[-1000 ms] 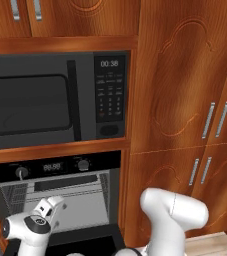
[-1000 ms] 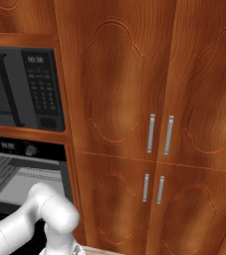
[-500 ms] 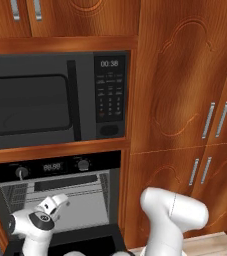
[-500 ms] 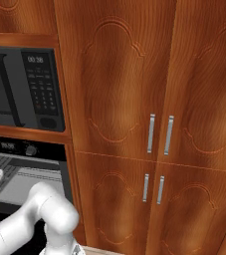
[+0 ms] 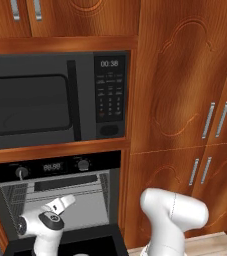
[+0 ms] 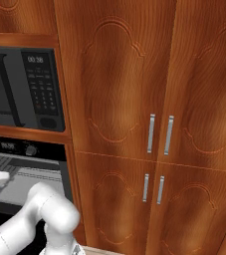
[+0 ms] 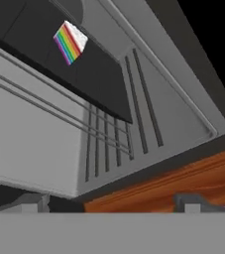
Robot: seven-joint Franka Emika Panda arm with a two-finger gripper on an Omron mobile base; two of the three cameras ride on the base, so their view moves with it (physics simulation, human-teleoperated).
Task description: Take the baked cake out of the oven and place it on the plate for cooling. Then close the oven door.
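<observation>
Oven [image 5: 52,200] sits at 7 o'clock, below microwave [image 5: 55,102]. Oven door [image 5: 70,244] is swung down, open; its dark inner face runs along bottom edge. Cavity is light grey, w/ wire racks on side walls and a dark tray across upper part. Ctrl panel above cavity: two knobs, digital display between them. Arm rises from 5 o'clock; white elbow stands in front of wood cabinets w/ silver bar handles at 3 o'clock. Forearm and wrist point into cavity at 7 o'clock. Hand itself can be made out here.
</observation>
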